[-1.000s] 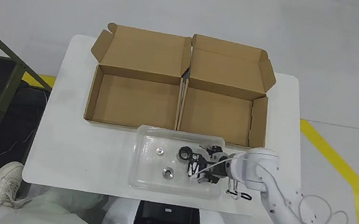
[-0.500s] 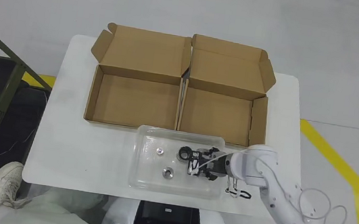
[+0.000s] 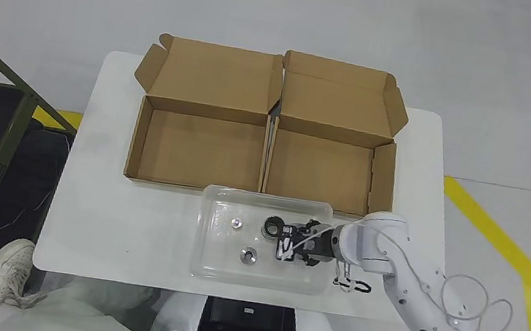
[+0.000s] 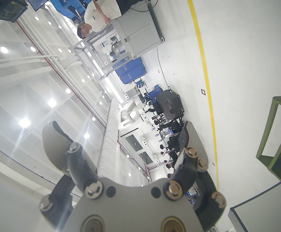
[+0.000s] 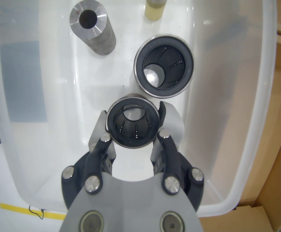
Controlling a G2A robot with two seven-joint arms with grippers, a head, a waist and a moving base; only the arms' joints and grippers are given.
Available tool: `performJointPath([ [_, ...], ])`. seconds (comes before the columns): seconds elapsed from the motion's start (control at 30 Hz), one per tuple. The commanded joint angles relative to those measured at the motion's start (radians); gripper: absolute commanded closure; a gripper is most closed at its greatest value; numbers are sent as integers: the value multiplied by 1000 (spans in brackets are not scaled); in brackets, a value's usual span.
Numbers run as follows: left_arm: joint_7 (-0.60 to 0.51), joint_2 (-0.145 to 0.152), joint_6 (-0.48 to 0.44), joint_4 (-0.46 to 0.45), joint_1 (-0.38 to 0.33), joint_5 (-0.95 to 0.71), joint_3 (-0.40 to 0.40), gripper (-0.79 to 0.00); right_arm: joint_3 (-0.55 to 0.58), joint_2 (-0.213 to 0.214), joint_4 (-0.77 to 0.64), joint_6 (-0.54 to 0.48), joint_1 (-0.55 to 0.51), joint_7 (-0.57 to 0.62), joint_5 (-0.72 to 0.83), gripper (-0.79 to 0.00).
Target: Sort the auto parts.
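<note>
My right gripper (image 5: 132, 116) is inside the clear plastic tray (image 5: 248, 153), shut on a small black linear bearing (image 5: 132, 129) that stands upright between its fingers. A larger black bearing (image 5: 164, 68) stands just beyond it, close but apart. Farther off in the tray are a steel cylinder (image 5: 93, 30) and a yellowish part (image 5: 154, 8). From above, the right gripper (image 3: 293, 245) is in the tray's right half beside the larger bearing (image 3: 272, 227). My left gripper (image 4: 119, 129) is open and holds nothing, aimed at the room.
Two open cardboard boxes (image 3: 197, 151) (image 3: 323, 173) sit side by side behind the tray (image 3: 208, 259). The steel cylinder (image 3: 247, 256) and a small part (image 3: 235, 224) lie in the tray's left half. A small black item (image 3: 351, 283) hangs from the right arm's wrist by the tray's right end.
The right gripper has slid a little left, deeper into the tray, and its fingers now sit against the small bearing.
</note>
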Motion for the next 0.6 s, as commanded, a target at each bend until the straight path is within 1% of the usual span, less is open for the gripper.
performJointPath([
  [0.0,0,0,0,0,0,0,0,-785,-1,2,-9,0,-1,5,1,0],
  [0.3,0,0,0,0,0,0,0,-785,17,19,-93,14,-31,60,5,0],
  [0.57,0,0,0,0,0,0,0,-785,59,39,-187,40,-73,99,17,0],
])
